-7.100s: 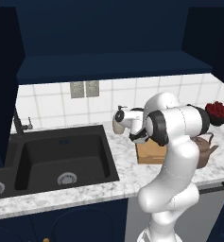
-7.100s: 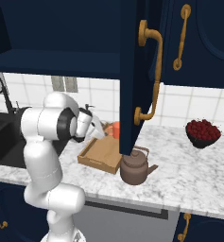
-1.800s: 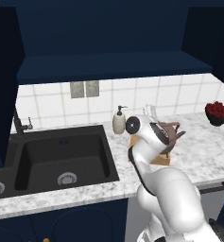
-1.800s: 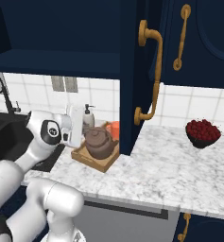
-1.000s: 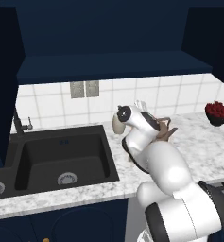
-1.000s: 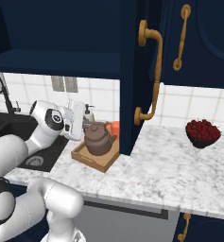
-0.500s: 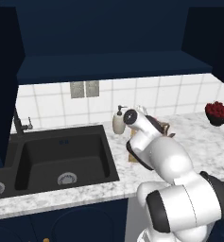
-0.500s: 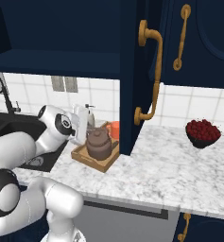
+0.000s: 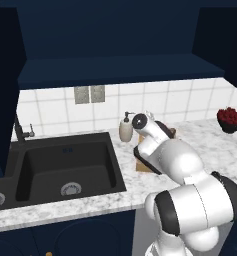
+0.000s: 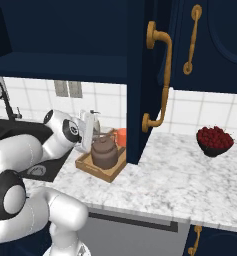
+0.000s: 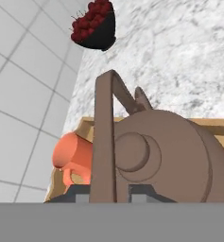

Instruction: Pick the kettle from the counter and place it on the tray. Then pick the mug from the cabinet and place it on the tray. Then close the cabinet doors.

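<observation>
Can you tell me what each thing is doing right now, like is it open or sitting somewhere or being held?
kettle: upright on the tray, lid on.
tray: flat on the counter.
mug: upright beside the kettle, by the tray's edge.
cabinet door: swung open.
tool: straddling the kettle's handle; grip unclear.
fruit bowl: full, on the counter.
soap dispenser: upright by the sink.

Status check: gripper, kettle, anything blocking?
Gripper at the kettle handle, grip unclear. Kettle sits on tray. Mug beside it. Cabinet door open.
</observation>
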### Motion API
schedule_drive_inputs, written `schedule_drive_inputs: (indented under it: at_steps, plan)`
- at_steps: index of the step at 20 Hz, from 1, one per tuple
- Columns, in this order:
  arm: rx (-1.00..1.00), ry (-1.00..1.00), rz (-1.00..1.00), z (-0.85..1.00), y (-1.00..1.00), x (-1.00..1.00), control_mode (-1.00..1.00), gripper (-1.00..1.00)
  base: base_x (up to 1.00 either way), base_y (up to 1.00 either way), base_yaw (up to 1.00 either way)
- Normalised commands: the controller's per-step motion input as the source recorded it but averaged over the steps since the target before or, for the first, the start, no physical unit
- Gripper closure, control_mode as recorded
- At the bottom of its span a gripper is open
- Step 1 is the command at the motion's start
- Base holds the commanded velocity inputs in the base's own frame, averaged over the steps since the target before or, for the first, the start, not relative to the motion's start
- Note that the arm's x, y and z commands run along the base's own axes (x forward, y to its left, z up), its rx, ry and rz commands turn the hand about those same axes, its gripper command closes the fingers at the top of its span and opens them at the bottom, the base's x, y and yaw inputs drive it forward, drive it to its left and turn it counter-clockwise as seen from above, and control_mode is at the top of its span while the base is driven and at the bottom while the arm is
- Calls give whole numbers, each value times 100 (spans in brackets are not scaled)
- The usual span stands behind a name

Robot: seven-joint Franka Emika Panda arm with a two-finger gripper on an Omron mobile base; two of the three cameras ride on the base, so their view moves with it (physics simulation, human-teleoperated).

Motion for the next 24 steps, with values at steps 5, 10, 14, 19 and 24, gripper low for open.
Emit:
schedule_drive_inputs:
  at_steps: [5,10,14,19,24]
  plan:
    - [4,0,1,-16,0,0,-100,-100,0,0,0]
    - [0,-7,0,9,11,-7,-100,-100,0,0,0]
    - [0,-8,0,24,18,-31,-100,-100,0,0,0]
    - [0,-14,0,68,5,-62,-100,-100,0,0,0]
    - [0,-4,0,51,-15,-54,-100,-100,0,0,0]
